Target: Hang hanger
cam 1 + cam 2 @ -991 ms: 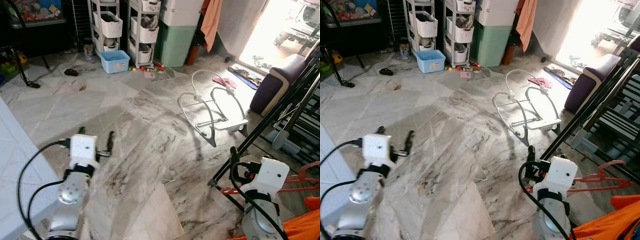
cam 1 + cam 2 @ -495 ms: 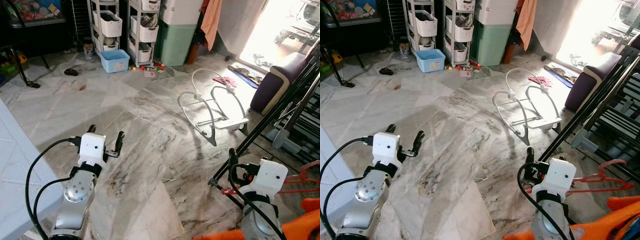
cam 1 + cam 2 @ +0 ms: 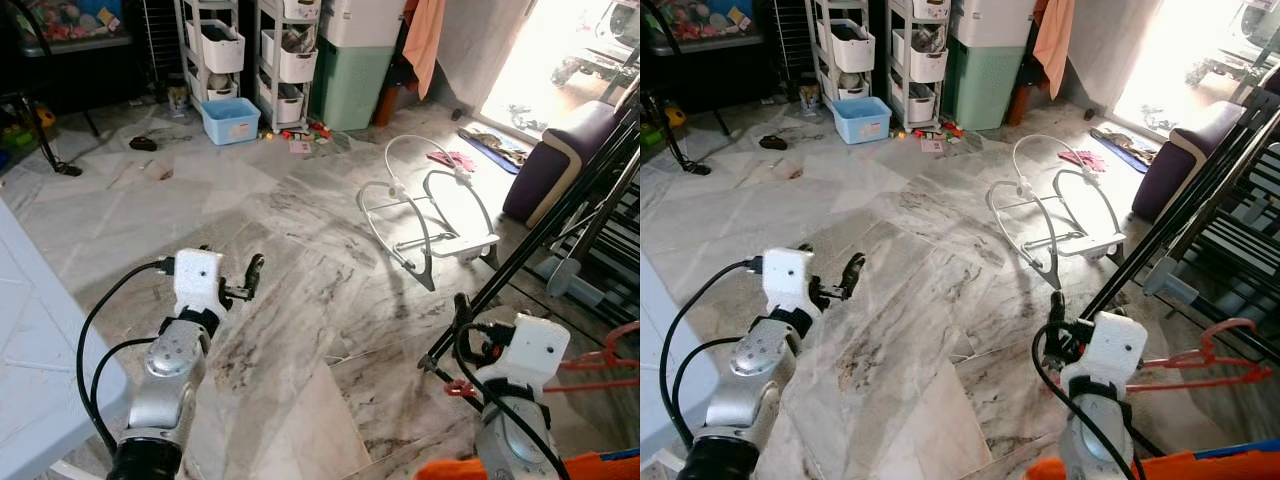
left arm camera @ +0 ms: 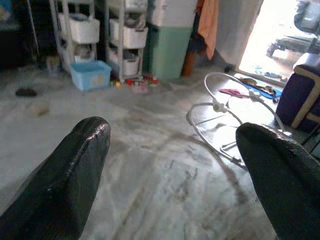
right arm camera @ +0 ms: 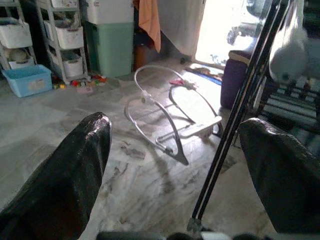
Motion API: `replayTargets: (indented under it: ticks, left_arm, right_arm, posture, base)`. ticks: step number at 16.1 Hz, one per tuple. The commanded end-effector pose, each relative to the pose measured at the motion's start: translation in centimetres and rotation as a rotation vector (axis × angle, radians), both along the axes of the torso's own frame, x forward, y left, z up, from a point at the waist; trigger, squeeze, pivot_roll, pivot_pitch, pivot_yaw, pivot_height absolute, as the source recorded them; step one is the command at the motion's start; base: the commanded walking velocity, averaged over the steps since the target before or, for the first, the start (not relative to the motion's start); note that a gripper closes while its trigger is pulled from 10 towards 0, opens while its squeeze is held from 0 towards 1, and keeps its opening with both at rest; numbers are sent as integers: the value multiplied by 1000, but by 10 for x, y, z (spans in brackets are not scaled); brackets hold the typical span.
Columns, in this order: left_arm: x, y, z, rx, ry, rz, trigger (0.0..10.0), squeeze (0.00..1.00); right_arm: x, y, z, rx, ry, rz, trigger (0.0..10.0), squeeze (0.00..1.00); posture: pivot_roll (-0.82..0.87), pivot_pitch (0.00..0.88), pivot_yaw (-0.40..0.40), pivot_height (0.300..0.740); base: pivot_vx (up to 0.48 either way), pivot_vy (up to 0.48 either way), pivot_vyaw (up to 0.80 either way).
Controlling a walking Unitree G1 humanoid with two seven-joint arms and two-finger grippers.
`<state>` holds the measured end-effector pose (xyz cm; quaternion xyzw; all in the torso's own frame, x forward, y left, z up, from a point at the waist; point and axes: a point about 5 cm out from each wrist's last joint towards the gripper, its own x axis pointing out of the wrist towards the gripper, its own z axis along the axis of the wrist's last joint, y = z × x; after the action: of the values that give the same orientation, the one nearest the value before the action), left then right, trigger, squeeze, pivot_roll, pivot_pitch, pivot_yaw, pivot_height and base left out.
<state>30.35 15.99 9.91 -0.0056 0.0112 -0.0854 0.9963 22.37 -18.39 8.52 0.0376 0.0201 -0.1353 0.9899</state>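
Nearest, at 5 o'clock along the bottom edge, lies a strip of orange cloth (image 3: 520, 467). Just above it the right gripper (image 5: 175, 165) hangs low over the marble floor (image 3: 300, 300) with its jaws spread wide and nothing between them; the two black fingers (image 5: 60, 175) stand well apart in the right wrist view. Beside that wrist, at 4 o'clock, the red hanger (image 3: 1200, 365) stretches out toward the right edge, its hook curling up at the far end; whether it rests on something or is touching the arm cannot be told. A black rack leg (image 3: 530, 260) slants up from the right wrist toward 2 o'clock.

At 8 o'clock the left gripper (image 3: 225, 270) is raised over the floor, jaws open and empty, and the pale blue tabletop (image 3: 40, 340) fills the corner at 9 o'clock.

Further off, at 1 o'clock, a white bouncer frame (image 3: 430, 215) sits on the floor, with a purple sofa arm (image 3: 560, 150) beyond it. Farthest, at 12 o'clock, stand white drawer shelves (image 3: 255, 50), a blue tub (image 3: 230, 120), a green bin (image 3: 350, 85) and an orange towel (image 3: 425, 40) hanging on the wall.
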Motion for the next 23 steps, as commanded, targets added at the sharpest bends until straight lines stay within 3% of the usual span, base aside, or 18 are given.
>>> replayTargets:
  ticks: [1, 7, 8, 10, 17, 18, 21, 23]
  left_arm:
    - [0, -4, 6, -43, -9, -22, 10000, 0]
    - [-8, -8, -4, -110, 66, -142, 10000, 0]
    - [-7, -7, -1, -65, 44, -143, 10000, 0]
    - [-9, -12, 1, -103, 41, -169, 10000, 0]
    - [-8, -12, 2, -23, 30, -135, 10000, 0]
    - [-8, -11, 1, -21, 33, -129, 10000, 0]
    - [-6, -13, 0, -21, 39, -133, 10000, 0]
    - [-5, -13, -1, -22, 42, -132, 10000, 0]
  right_arm:
    - [-2, -5, 1, -7, 1, -18, 10000, 0]
    - [-4, -7, 3, -13, -2, -23, 10000, 0]
    - [-6, -6, 3, -10, -2, -26, 10000, 0]
    - [-9, -8, 3, 21, -3, -50, 10000, 0]
    - [-16, -7, 9, 47, -6, -68, 10000, 0]
    - [-16, -7, 13, 17, -42, -81, 10000, 0]
    - [-22, -10, 14, 120, -129, -151, 10000, 0]
    - [-27, -14, 15, 128, -153, -174, 10000, 0]
  posture:
    - [198, 39, -165, 740]
    - [195, 45, -170, 740]
    - [194, 44, -168, 740]
    - [196, 43, -168, 740]
    - [195, 42, -167, 740]
    - [195, 41, -166, 740]
    - [193, 38, -161, 740]
    - [188, 37, -159, 740]
  base:
    - [0, 0, 0]
    - [0, 0, 0]
    - [0, 0, 0]
    - [0, 0, 0]
    - [0, 0, 0]
    - [0, 0, 0]
    - [0, 0, 0]
    - [0, 0, 0]
